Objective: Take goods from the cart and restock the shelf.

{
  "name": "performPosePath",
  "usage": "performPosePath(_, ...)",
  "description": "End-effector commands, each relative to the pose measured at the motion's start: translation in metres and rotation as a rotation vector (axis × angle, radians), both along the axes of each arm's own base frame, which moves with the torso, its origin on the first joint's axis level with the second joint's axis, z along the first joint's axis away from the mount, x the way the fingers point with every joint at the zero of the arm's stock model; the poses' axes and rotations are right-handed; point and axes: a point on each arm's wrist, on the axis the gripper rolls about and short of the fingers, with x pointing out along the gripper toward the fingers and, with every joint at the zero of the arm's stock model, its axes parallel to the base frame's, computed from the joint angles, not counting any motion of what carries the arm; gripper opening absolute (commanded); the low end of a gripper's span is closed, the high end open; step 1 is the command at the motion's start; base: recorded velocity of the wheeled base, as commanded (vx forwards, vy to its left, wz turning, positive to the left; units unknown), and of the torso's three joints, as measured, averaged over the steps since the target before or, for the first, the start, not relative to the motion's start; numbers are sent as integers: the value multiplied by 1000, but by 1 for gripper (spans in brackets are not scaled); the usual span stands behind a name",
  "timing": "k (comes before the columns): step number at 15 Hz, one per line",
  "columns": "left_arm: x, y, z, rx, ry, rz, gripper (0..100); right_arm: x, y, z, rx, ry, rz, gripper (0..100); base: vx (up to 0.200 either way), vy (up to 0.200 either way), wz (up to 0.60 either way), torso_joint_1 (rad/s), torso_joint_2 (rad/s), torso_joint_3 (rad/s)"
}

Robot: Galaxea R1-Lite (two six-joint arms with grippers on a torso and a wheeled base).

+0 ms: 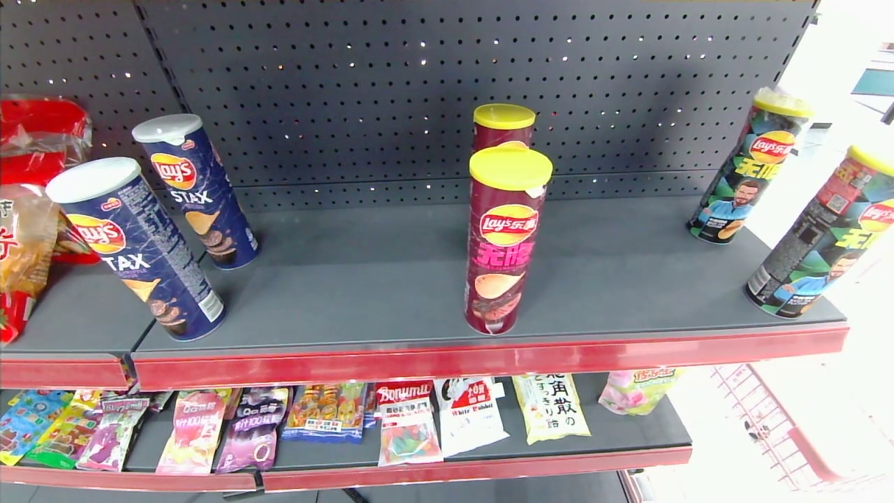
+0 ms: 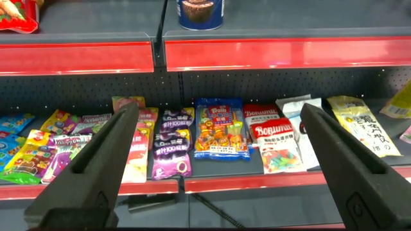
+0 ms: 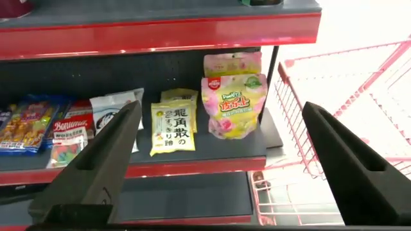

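Observation:
The grey upper shelf [image 1: 391, 279] carries upright chip cans. Two blue cans [image 1: 143, 244] stand at the left, two maroon cans with yellow lids [image 1: 504, 244] in the middle, and two green-and-black cans [image 1: 817, 237] at the right end. A red wire cart [image 1: 775, 426] stands low on the right, and its pink-red wire side [image 3: 359, 96] is also in the right wrist view. My left gripper [image 2: 219, 109] is open and holds nothing, facing the lower shelf's snack bags [image 2: 221, 128]. My right gripper [image 3: 223, 106] is open and holds nothing, level with the lower shelf's right end, next to the cart.
The lower shelf [image 1: 614, 433] holds a row of flat snack bags [image 1: 405, 419]. Red bagged snacks [image 1: 28, 181] sit at the upper shelf's far left. Red price rails [image 1: 489, 356] edge both shelves. Bare shelf lies between the can groups. A pink bag [image 3: 232, 106] stands by the shelf post.

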Motion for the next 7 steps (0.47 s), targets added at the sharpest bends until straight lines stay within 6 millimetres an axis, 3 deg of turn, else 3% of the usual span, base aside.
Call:
performPosePath(1, 0, 0, 0, 0, 2, 0, 100, 0, 0, 0, -2, 3, 0, 100, 0, 0, 0, 0, 0, 0)
performPosePath(7, 0, 0, 0, 0, 2, 0, 100, 0, 0, 0, -2, 3, -8, 100, 0, 0, 0, 0, 0, 0)
